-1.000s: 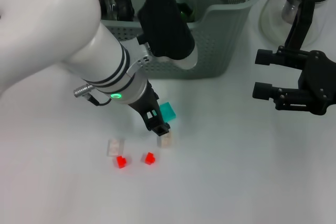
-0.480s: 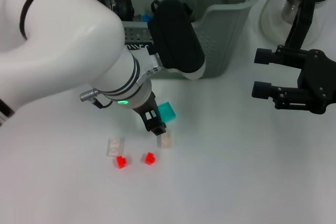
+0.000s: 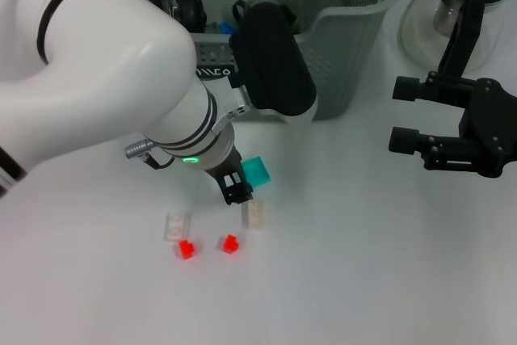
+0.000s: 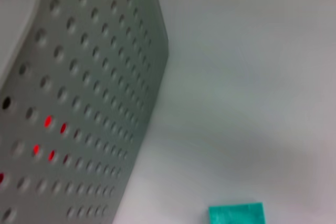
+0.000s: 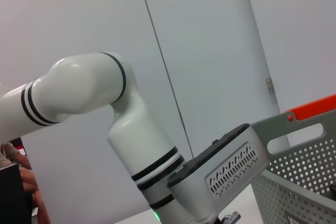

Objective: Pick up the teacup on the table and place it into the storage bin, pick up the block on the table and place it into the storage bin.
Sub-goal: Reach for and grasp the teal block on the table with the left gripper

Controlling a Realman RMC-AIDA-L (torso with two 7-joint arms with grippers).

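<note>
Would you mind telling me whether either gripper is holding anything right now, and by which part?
Nothing is held. The left gripper hangs beside the teal block, which sits on the table; the right gripper is open and empty.

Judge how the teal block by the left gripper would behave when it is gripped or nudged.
The teal block looks solid with flat faces and square edges, so it is probably stiff and unlikely to roll; a nudge from the left gripper would more likely slide it on the smooth white table. It is small, so probably light. Its smooth faces might slip in a loose grip.
</note>
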